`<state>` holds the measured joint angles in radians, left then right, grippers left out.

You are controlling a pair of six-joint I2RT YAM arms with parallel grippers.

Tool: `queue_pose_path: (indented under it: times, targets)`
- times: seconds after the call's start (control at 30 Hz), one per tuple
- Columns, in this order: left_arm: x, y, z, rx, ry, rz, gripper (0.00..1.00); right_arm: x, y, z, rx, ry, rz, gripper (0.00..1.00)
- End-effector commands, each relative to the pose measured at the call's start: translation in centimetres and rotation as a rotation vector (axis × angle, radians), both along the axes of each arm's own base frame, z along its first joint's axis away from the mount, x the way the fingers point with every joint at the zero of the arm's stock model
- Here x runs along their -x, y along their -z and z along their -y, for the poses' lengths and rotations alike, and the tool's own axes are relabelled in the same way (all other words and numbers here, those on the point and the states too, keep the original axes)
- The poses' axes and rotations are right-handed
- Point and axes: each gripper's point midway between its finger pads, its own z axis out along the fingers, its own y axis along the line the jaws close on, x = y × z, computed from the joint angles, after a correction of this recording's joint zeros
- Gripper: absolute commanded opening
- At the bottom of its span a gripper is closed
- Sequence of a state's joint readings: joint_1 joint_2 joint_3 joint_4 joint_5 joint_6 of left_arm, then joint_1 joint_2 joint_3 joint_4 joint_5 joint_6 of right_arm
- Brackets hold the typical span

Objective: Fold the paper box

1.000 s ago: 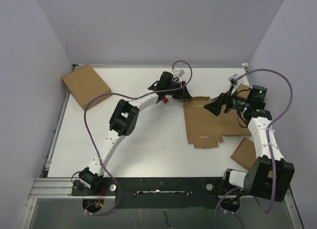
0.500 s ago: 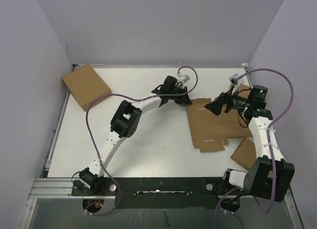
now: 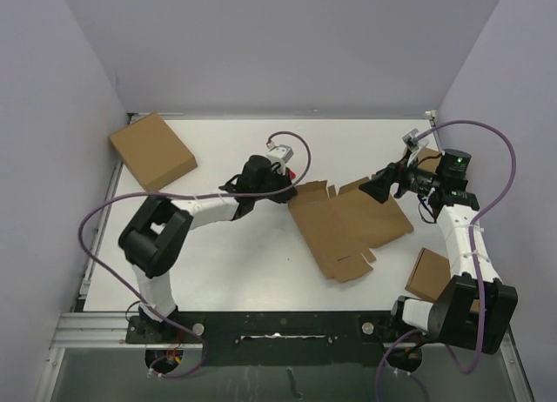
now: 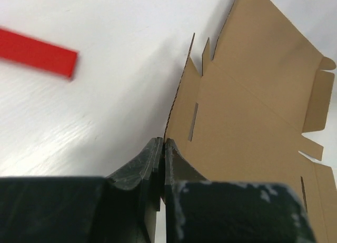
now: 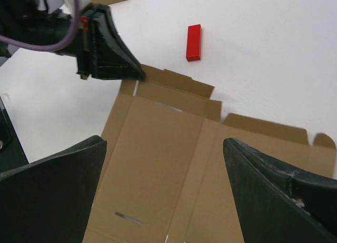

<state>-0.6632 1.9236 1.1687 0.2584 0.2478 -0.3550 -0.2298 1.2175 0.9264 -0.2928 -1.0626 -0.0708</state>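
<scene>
The paper box (image 3: 348, 226) lies flat and unfolded on the white table, turned at an angle, a brown blank with flaps and slits. My left gripper (image 3: 285, 193) is shut on its left edge; the left wrist view shows the jaws (image 4: 164, 143) pinching the cardboard (image 4: 253, 111) at a corner. My right gripper (image 3: 370, 189) hovers open over the blank's far right part. In the right wrist view its fingers (image 5: 163, 142) stand wide above the cardboard (image 5: 158, 148), apart from it, with the left gripper (image 5: 138, 74) at the blank's far edge.
A small red block (image 5: 194, 42) lies on the table just beyond the blank, also in the left wrist view (image 4: 37, 53). Ready-made cardboard boxes sit at the back left (image 3: 152, 150), near right (image 3: 429, 276) and behind the right arm (image 3: 428, 157).
The left gripper shut on the blank's edge, then swung left and nearer, dragging the blank with it and turning it. The right gripper stayed open in place.
</scene>
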Motion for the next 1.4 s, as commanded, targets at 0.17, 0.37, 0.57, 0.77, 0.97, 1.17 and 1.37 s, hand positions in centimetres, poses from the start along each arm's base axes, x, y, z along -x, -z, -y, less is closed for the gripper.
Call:
queue_pose_path:
  times: [0.17,0.37,0.57,0.77,0.97,1.17,1.37]
  targets:
    - [4.8,-3.5,-12.1,0.019,-0.412,0.114,0.00,0.2,-1.3,-0.7,-0.051,-0.064,0.052,0.98]
    - [10.5,1.3,-17.5,-0.042,-0.563,-0.060,0.00,0.0,-0.6,-0.7,-0.064,-0.063,0.033,0.98]
    - [12.9,-0.4,-19.5,-0.093,-0.567,-0.102,0.75,-0.2,0.9,-0.8,-0.092,-0.065,-0.032,0.98]
    - [12.9,-6.6,-18.2,0.041,-0.394,0.053,0.98,-0.5,2.2,-1.2,-0.126,-0.095,-0.117,0.98]
    - [9.4,-10.0,-15.5,0.200,-0.239,-0.053,0.83,-0.7,2.7,-1.2,-0.114,-0.092,-0.130,0.98]
    - [5.7,-10.1,-10.7,0.229,-0.084,-0.235,0.76,-1.3,4.3,-0.3,-0.072,-0.067,-0.167,0.98]
    - [1.7,-5.6,-9.0,-0.129,-0.087,-0.263,0.75,-1.4,5.2,0.4,-0.060,-0.077,-0.195,0.98]
